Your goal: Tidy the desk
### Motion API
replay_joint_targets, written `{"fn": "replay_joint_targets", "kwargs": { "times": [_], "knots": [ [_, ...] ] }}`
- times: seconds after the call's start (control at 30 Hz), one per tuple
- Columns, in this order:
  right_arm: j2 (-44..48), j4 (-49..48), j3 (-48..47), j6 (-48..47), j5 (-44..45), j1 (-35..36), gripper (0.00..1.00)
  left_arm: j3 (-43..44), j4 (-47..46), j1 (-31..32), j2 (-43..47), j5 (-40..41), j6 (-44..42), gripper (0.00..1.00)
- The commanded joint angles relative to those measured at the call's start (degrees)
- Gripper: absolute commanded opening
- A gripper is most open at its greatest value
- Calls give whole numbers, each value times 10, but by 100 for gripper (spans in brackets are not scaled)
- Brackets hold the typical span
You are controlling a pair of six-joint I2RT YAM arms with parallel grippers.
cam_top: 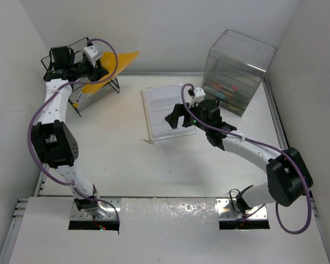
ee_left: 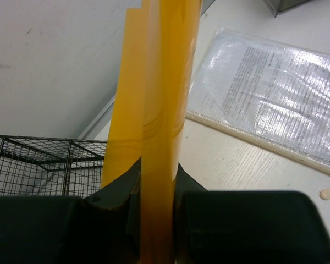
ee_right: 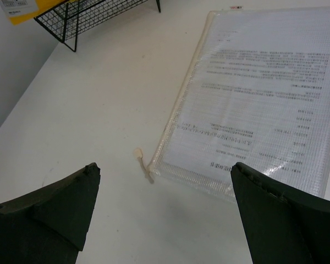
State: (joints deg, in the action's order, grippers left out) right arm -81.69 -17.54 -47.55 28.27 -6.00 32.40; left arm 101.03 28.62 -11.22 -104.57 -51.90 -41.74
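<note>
Early days, I judge: the left hand [ee_left: 157, 212] pinches a yellow folder [ee_left: 162, 82] edge-on at the black wire rack [cam_top: 96, 96] at ten o'clock, not yet released. The right hand [cam_top: 175, 118] hovers wide open above a clear document pouch [cam_top: 162, 107] lying mid-view on the white surface [cam_top: 126, 159], which fills the view; that pouch is left to store

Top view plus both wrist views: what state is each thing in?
left claw: shut on yellow plastic folder.
yellow plastic folder: gripped, at black wire rack.
right claw: open, empty, over pouch corner.
clear zip pouch holding printed sheet: flat on white desk.
clear plastic drawer box: upright, far right corner.
</note>
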Motion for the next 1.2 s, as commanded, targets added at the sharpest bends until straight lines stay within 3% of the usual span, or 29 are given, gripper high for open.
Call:
{"fn": "replay_joint_targets", "kwargs": {
  "times": [0.0,0.2,0.37,0.9,1.03,1.17],
  "knots": [
    [26,-18,2,-8,5,2,99,-3,83,-3,5,13,29,0],
    [37,-13,2,-9,1,2,99,24,-6,-7,42,142,92,0],
    [46,-21,9,-15,5,3,99,69,-40,-9,56,183,118,0],
    [49,-3,-11,-33,4,3,99,177,-56,-22,86,144,173,0],
    [44,7,-18,-44,1,4,99,206,-139,-61,85,142,218,0],
    [36,13,-29,-52,2,3,99,196,-306,-114,62,97,361,0]
  ]
}}
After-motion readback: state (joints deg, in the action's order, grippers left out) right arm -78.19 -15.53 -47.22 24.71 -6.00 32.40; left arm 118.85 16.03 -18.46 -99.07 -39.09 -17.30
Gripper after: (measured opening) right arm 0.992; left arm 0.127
